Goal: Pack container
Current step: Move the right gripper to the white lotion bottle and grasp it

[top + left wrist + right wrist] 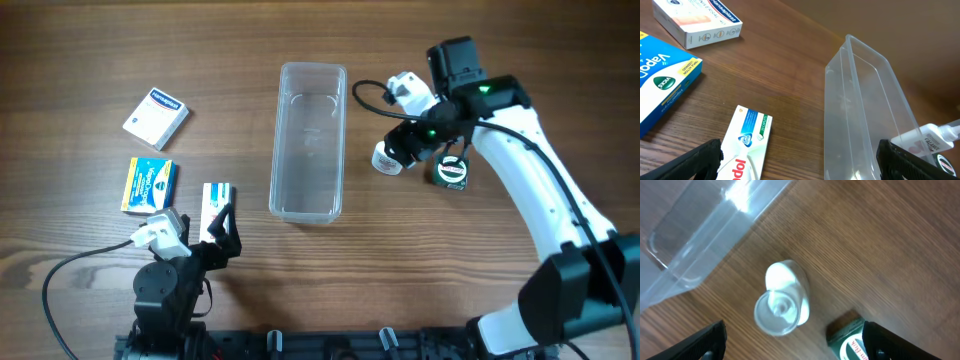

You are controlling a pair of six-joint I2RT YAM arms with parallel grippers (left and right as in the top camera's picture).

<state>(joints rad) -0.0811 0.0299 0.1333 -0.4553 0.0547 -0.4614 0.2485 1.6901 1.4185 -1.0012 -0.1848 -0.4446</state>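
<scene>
Reaching out from the near right corner, the right arm extends across the table and its wrist angles downward. The right gripper (794, 331) hangs above a small white bottle (782, 305). Its jaws stand wide apart, one on each side of the bottle, touching nothing and grasping nothing. The left arm sits folded low at the near edge. The left gripper (222, 228) points forward along the table with its jaws fully spread and nothing held.

Item count:
- one container (308, 140), clear and empty
- four boxes: a white box (156, 116), a blue and yellow box (149, 186), a narrow white box (215, 198) and a small green box with a round white label
- one small white bottle

The container lies just left of the right gripper, near the bottle but apart from it. The green box rests beside that gripper's right finger (900, 345). From the left gripper, the container lies ahead and to the right. The narrow white box lies directly ahead, close to its left finger (695, 162).
</scene>
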